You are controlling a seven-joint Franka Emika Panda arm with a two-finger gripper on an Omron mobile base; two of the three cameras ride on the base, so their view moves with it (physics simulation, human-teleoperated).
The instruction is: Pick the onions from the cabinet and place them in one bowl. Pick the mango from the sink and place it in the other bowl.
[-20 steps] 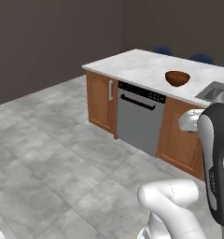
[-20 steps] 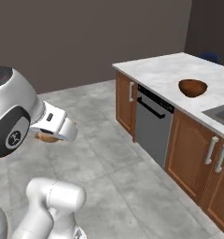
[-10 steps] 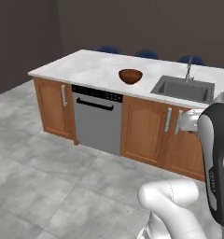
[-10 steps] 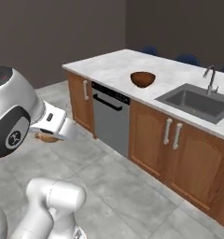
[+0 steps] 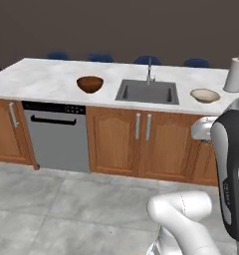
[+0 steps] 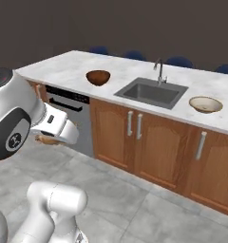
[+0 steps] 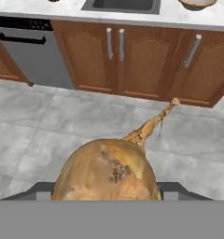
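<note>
On the white marble counter (image 5: 47,82) — sink (image 5: 147,92) between two bowls.

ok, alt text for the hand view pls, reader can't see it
A tan-yellow onion with a thin dry stem sits in the gripper, close to the camera. Beyond it are grey floor tiles, wooden cupboards, a dishwasher and the white marble counter's edge.

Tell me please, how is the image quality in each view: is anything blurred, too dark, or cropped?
Left base view: slightly soft; the dark wall behind the white marble counter is dim. Right base view: the dark reddish-brown wooden bowl and shallow light tan bowl read clearly. Hand view: the tan-yellow onion is very close, large and soft-edged, with its bottom cut off.
</note>
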